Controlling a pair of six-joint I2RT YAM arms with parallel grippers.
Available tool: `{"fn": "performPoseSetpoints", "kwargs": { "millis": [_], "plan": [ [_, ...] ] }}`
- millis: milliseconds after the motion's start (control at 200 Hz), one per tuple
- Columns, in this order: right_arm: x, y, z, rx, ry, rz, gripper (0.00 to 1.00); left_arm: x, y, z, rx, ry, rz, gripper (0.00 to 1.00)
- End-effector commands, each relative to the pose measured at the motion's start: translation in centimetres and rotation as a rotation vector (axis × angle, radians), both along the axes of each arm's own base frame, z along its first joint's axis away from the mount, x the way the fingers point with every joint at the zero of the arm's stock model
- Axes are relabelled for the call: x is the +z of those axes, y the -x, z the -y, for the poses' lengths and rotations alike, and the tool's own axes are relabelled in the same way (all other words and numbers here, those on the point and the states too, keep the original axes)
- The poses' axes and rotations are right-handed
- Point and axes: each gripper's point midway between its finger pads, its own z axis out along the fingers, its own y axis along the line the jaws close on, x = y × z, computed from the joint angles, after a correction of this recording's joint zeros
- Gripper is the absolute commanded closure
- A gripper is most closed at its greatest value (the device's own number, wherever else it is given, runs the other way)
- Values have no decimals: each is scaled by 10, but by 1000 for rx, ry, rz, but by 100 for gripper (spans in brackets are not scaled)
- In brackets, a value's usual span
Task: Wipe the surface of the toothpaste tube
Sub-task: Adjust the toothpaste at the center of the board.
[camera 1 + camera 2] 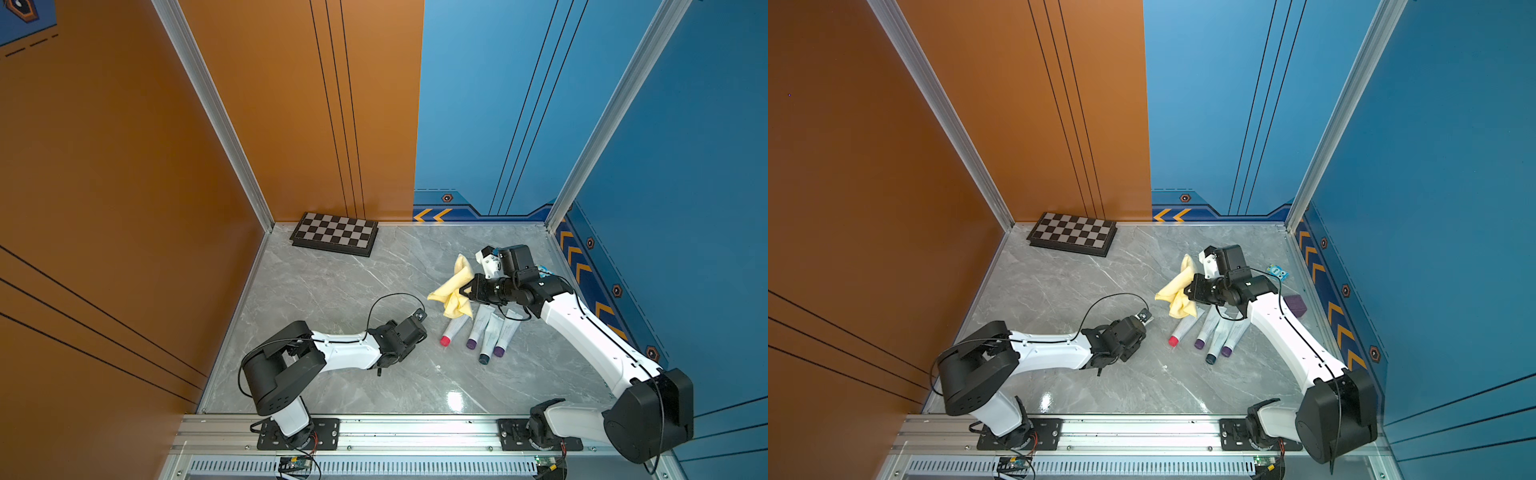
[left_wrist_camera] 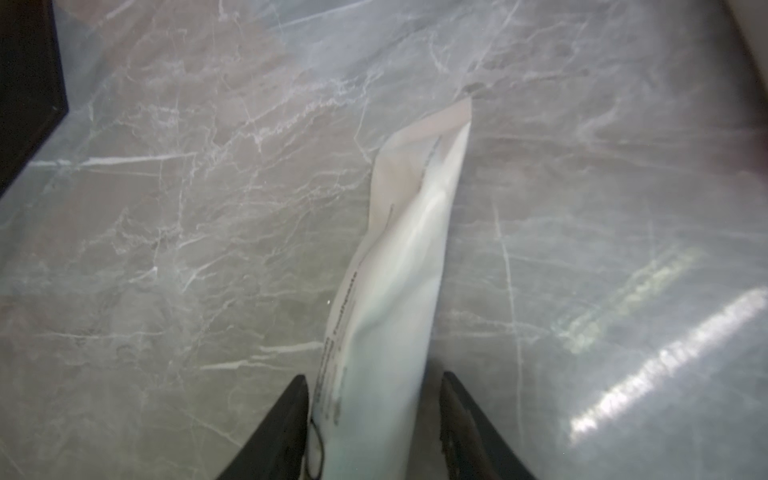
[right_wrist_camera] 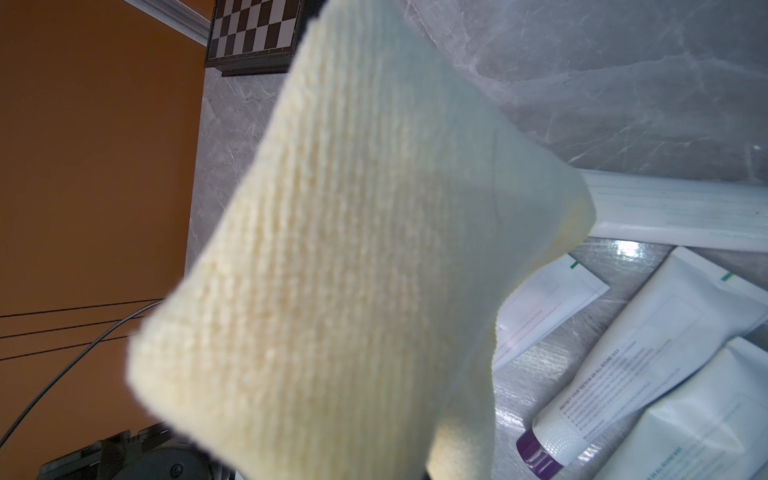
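Left wrist view: left hand (image 2: 374, 376) straddles the toothpaste tube (image 2: 399, 249) at bottom centre; cannot tell whether it is gripped. Right hand (image 1: 467, 291), right of centre in a top view, is clenched on the yellow cloth (image 1: 451, 286). Risk: a loose hold lets the slick tube slip under wiping pressure.

Both top views overlook the whole table (image 1: 332, 291); wrist views sit close.

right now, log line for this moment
left gripper: around toothpaste tube, grip unclear | right gripper: shut on yellow cloth | cloth off tube
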Motion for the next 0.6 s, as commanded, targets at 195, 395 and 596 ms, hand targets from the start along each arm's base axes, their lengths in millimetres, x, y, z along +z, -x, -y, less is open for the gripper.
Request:
{"fn": "performPoseSetpoints", "kwargs": {
  "millis": [195, 395, 596],
  "plan": [
    [5, 11, 5, 10, -14, 9, 100, -25, 18, -12, -41, -72, -109, 64],
    [9, 11, 6, 4, -20, 14, 100, -14, 21, -4, -67, 93, -164, 69],
    [9, 11, 7, 1, -21, 10, 100, 16, 24, 4, -104, 450, -311, 70]
  ]
}}
